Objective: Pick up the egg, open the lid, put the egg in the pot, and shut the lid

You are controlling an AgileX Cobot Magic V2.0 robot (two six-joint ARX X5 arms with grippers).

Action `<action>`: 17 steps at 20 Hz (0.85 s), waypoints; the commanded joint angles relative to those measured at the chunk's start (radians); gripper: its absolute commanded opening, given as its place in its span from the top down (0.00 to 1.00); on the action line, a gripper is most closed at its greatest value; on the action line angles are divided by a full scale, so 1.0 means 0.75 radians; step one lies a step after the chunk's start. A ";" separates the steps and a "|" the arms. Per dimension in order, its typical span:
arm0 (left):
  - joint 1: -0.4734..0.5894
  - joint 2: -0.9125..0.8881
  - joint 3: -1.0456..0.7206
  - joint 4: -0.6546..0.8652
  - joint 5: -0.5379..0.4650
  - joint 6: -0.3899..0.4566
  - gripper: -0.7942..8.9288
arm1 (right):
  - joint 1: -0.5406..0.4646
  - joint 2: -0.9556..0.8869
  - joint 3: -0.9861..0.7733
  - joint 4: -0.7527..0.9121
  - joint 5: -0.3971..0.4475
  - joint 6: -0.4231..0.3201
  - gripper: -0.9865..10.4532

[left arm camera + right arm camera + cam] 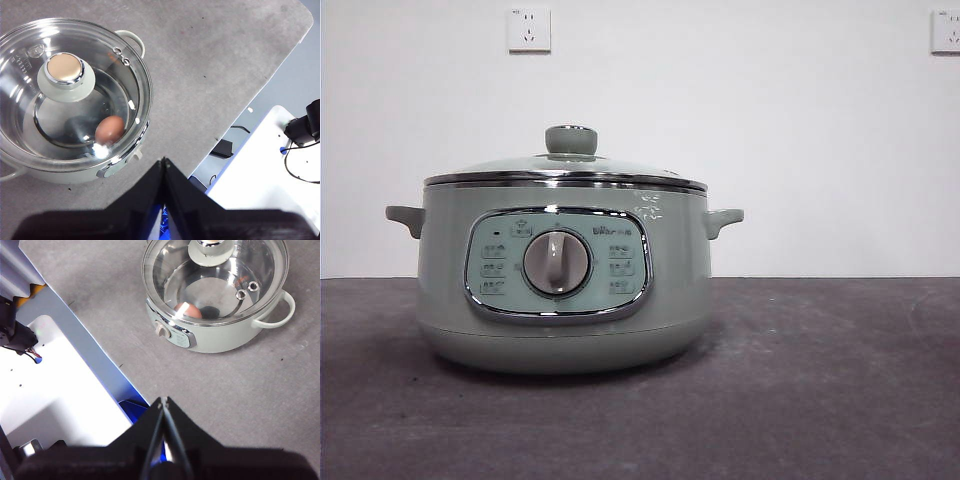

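A: Item one, the left gripper [163,161]. How is it recorded?

B: Jaws pressed together, nothing held between them. It is seen at the lower centre of the left wrist view, raised above the grey table [210,55] and kept apart from the pot [122,165].

A: Item two, the right gripper [163,400]?

B: Likewise closed on nothing, at the lower centre of the right wrist view, well clear of the pot, which is seen at the upper right of that frame.

A: Item three, the egg [109,129]?

B: It is logged inside the pot, lying on the floor of the inner bowl, seen through the glass. In the right wrist view it is noted on the side nearest the control panel [172,332].

A: Item four, the lid [75,95]?

B: Seated on the pot, its chrome rim resting all round; the knob [571,140] is upright at the centre.

A: Item five, the pot in the front view?

B: Placed left of centre on the table, dial [557,263] facing the camera, one side handle [722,220] shown at each side. Two wall sockets [529,29] are entered at the upper left and upper right corner.
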State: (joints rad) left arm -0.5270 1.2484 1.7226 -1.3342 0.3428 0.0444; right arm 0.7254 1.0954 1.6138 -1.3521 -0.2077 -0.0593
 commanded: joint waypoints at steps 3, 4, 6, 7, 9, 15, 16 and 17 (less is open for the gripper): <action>-0.005 0.001 0.000 -0.027 -0.002 0.015 0.92 | 0.001 -0.005 -0.006 -0.010 0.001 0.013 0.91; -0.005 0.001 0.000 -0.027 -0.002 0.015 0.92 | 0.001 -0.005 -0.006 -0.010 0.001 0.013 0.91; -0.005 0.001 0.000 -0.027 -0.002 0.015 0.92 | 0.001 -0.005 -0.006 -0.010 0.001 0.013 0.91; -0.005 0.001 0.000 -0.027 -0.002 0.015 0.92 | 0.001 -0.005 -0.006 -0.010 0.001 0.013 0.91; -0.005 0.001 0.000 -0.020 -0.011 0.020 0.92 | 0.001 -0.005 -0.006 -0.010 0.001 0.013 0.91; 0.074 -0.055 -0.003 0.244 -0.173 0.208 0.92 | 0.001 -0.005 -0.006 -0.010 0.001 0.013 0.91; 0.108 -0.080 -0.003 0.320 -0.166 0.248 0.92 | 0.001 -0.005 -0.006 -0.010 0.001 0.013 0.91; 0.139 -0.103 -0.003 0.384 -0.157 0.269 0.92 | 0.001 -0.005 -0.006 -0.010 0.001 0.013 0.91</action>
State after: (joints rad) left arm -0.4381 1.1969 1.7222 -1.0920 0.2218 0.1730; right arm 0.7254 1.0943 1.6138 -1.3521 -0.2077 -0.0589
